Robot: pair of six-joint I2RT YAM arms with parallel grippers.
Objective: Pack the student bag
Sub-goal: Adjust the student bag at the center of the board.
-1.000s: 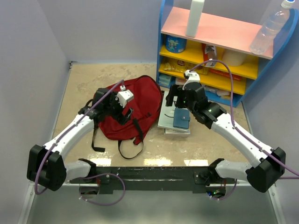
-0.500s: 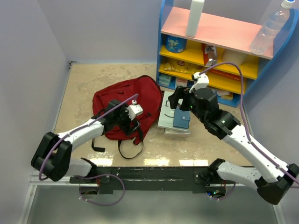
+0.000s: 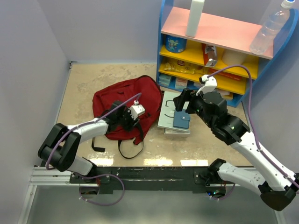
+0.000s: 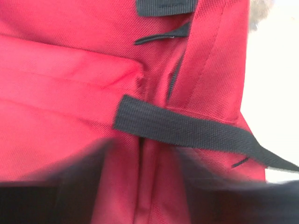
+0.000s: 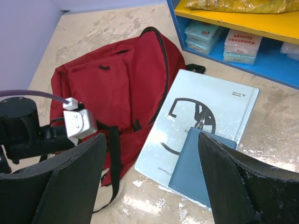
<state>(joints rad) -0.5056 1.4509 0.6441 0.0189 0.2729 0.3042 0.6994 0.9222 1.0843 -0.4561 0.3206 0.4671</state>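
Note:
The student bag, dark red with black straps, lies flat on the tan table left of centre. My left gripper is pressed down onto its lower right part. In the left wrist view a ridge of the student bag stands pinched between the blurred dark fingers of my left gripper, just below a black strap. My right gripper hovers open above a pale blue book and a smaller blue notebook lying on it, beside the student bag. Nothing sits between the fingers of my right gripper.
A blue shelf unit with yellow shelves stands at the back right. It carries a white bottle and a clear plastic bottle on top, and small packs low down. Pale walls close in the left and back.
My left arm has dropped onto the bag and its jaws have closed from wide open onto the fabric. My right gripper has risen and drawn back to the right from the books.

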